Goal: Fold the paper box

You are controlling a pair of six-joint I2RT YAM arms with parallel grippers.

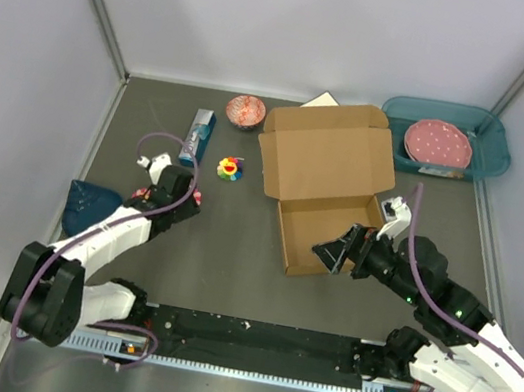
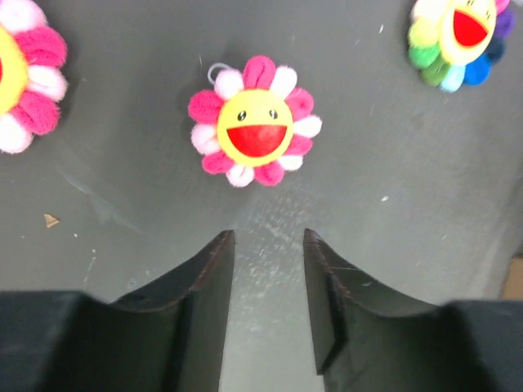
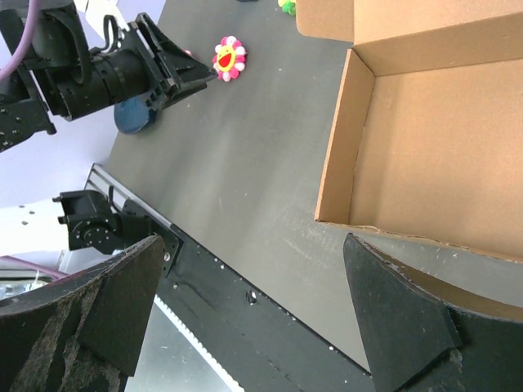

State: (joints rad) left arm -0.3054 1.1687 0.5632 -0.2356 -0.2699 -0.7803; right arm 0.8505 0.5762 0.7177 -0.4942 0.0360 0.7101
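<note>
The paper box (image 1: 325, 172) lies open on the table (image 1: 222, 250), well apart from the left gripper (image 2: 268, 237) and well below the tips of the right gripper (image 3: 253, 245); its shallow tray is the part nearest those tips, with the lid flap laid back on the tray's far side. In the right wrist view the tray's near corner stands between the two spread fingers (image 3: 400, 314), closer to the one on that view's right, whose tip overlaps the near wall; it does not touch the cardboard. These jaws stand wide apart and hold nothing.

The right arm reaches in high from the near right, its wrist higher than the tray's near edge. The left arm stretches forward from the near left, wrist bent down at the table; its fingers are parted by a narrow gap, with only bare table between them. A pink flower plush (image 2: 255, 131) lies just beyond their tips, not touching.

From above, the left fingers are hidden under their own wrist, and the right gripper covers part of the tray's near wall. In the left wrist view a second pink flower (image 2: 20, 73) is cut off at the left edge and a rainbow flower (image 2: 458, 37) at the top.
</note>
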